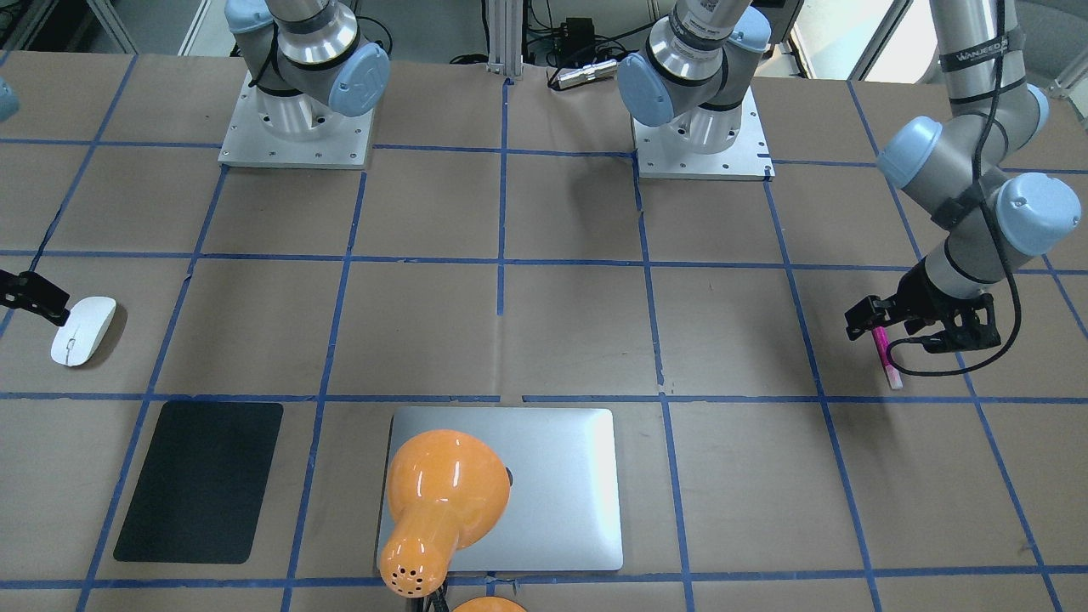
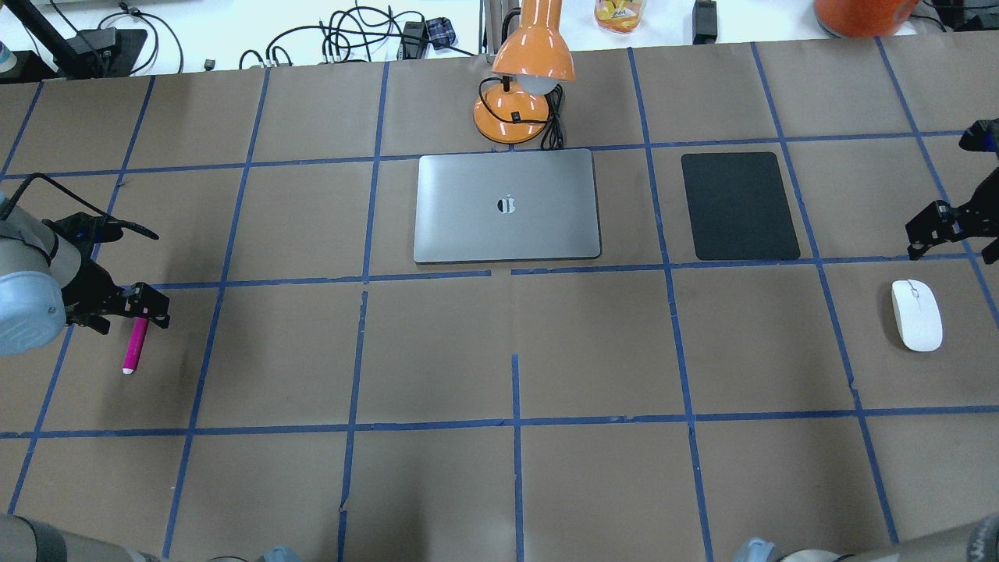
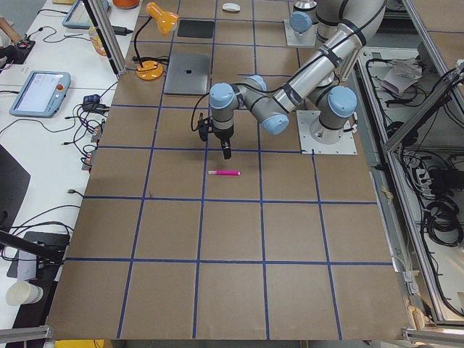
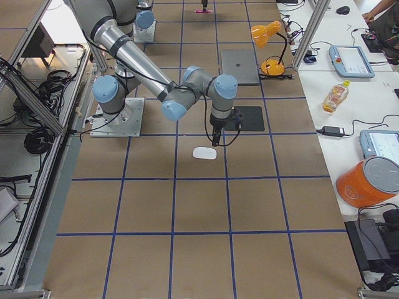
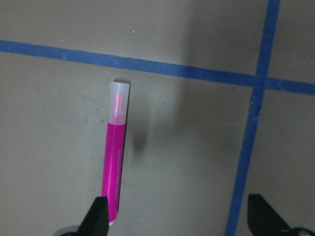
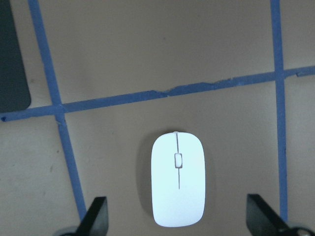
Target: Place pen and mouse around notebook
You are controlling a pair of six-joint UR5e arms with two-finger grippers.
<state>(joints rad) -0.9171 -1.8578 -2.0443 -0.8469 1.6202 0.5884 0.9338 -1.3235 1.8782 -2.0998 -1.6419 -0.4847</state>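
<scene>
The pink pen point(image 2: 134, 344) lies flat on the brown paper at the table's left end, its pale cap point(image 5: 119, 98) pointing away from the wrist camera. My left gripper point(image 2: 150, 307) hovers open just above it, and the pen's near end sits by one fingertip point(image 5: 100, 216). At the right end lies the white mouse point(image 2: 917, 314). My right gripper point(image 2: 935, 228) hangs open over it, and the mouse point(image 6: 178, 178) is centred between its fingers without touching them. The silver notebook point(image 2: 507, 204) lies closed at the middle far side.
A black mat point(image 2: 740, 205) lies just right of the notebook. An orange desk lamp point(image 2: 521, 94) stands behind the notebook and partly covers it in the front-facing view. Blue tape lines grid the table. Cables and a bottle lie beyond the far edge.
</scene>
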